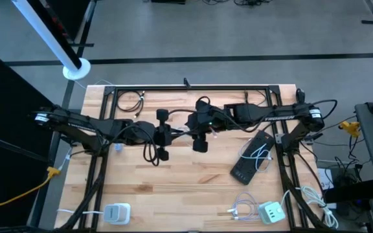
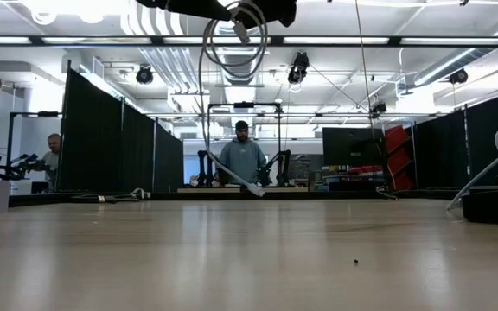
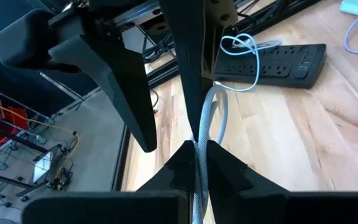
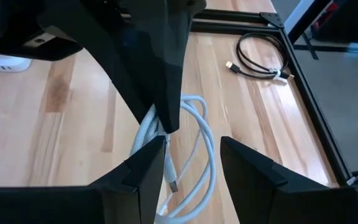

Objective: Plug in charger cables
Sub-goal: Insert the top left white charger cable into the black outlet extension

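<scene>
Two hands meet over one white cable (image 4: 191, 149) (looped), left hand (image 3: 201, 155) clamping it.

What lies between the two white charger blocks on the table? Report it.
High view: mostly bare table, from the left block across. One small coiled white cable lies right beside the right block.

black partitions (image 2: 102, 138), grey floor (image 1: 238, 39), ceiling lights (image 2: 335, 39).
</scene>
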Motion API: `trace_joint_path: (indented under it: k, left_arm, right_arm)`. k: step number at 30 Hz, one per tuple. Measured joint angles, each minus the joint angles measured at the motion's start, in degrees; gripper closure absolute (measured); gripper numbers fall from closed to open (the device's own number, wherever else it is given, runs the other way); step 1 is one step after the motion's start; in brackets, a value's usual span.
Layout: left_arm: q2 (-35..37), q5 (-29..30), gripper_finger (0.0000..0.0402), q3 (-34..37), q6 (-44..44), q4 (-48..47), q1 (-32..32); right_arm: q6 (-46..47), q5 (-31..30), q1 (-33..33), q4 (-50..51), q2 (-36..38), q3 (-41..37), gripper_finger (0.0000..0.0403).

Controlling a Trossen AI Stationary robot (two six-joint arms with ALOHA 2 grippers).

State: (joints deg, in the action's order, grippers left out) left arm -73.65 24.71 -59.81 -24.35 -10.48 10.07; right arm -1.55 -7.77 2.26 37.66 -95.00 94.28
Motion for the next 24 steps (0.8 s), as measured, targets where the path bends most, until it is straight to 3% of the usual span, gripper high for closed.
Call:
trace_joint_path:
  k: [24]
  left_arm:
    - [0.0, 0.5, 0.0387, 0.0, 1.4, 2.4, -0.1]
  right_arm:
    - [-0.8, 1.0, 1.5, 2.5, 0.2, 0.0, 0.0266]
